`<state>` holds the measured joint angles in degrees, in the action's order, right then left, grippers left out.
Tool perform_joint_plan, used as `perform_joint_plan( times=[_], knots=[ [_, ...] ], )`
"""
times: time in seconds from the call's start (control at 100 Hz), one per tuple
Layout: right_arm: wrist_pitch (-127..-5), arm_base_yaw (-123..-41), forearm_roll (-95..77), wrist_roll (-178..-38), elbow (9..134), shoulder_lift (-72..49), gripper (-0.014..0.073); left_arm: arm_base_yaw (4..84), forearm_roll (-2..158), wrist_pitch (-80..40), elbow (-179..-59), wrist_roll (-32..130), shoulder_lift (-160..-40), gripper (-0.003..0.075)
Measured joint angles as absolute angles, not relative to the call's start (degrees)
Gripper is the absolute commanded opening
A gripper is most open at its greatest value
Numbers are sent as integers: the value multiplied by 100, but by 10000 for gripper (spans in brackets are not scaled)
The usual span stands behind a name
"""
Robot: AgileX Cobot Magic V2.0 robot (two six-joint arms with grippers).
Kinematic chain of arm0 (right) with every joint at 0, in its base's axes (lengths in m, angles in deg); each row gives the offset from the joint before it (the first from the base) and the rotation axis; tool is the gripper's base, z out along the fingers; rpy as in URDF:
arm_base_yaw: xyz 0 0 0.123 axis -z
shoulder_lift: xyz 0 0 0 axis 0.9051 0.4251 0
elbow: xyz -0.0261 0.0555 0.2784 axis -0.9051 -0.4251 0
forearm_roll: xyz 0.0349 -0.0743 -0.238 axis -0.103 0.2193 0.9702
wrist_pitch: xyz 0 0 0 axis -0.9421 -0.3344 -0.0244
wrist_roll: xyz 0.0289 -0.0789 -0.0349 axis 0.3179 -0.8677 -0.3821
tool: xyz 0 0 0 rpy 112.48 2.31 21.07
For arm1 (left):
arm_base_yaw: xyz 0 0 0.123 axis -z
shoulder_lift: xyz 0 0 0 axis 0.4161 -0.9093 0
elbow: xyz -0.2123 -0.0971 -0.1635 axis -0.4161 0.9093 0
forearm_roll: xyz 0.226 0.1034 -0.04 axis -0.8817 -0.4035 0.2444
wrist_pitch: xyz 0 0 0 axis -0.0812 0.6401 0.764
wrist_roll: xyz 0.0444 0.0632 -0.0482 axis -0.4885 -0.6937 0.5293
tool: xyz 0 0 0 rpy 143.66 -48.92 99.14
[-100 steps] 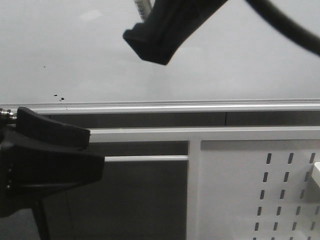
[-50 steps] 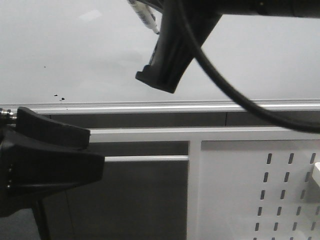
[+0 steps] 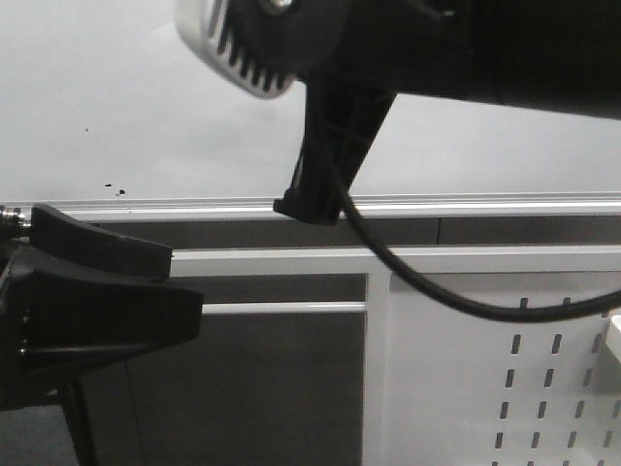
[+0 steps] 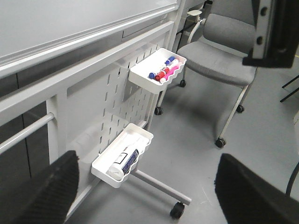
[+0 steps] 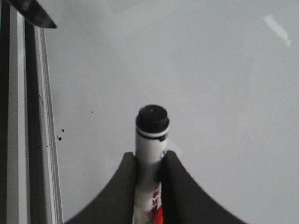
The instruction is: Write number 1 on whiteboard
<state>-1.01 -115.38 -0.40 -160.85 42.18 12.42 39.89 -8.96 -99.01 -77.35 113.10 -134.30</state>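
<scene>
- Front view: my right arm fills the top of the picture, hanging in front of the whiteboard [image 3: 116, 107], with a dark part of its wrist reaching down to the silver rail [image 3: 505, 207]. From here I cannot tell what that end effector holds. My left end effector [image 3: 92, 311] sits low at the left, below the rail and away from the board. No number 1 shows on the bare board, only a few tiny specks near the rail.
- Left wrist view: my left end effector [image 4: 149, 196] has its fingers spread wide with nothing between them, and it looks away along the stand at two trays of markers [image 4: 159, 70] and a chair [image 4: 219, 60] (so this arm is not the one to write).
- Right wrist view: my right end effector [image 5: 149, 161] is closed on a marker [image 5: 150, 140], whose long axis points straight out between the fingers. Its black tip end faces the board, which lies dead ahead and fills the picture. Whether the tip touches, I cannot tell. I judge the stroke is not yet begun; the right arm is the nearer one, and the move turns on pressing forward along the marker's axis.
</scene>
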Motion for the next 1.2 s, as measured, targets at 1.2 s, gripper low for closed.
perform_joint_plan(
  times=[1.2],
  knots=[
    [728, -11354, 323, -17021, 4435, 2087, -70, 3989, -855, -9901, -7735, 11310, -13430, 545]
  ],
)
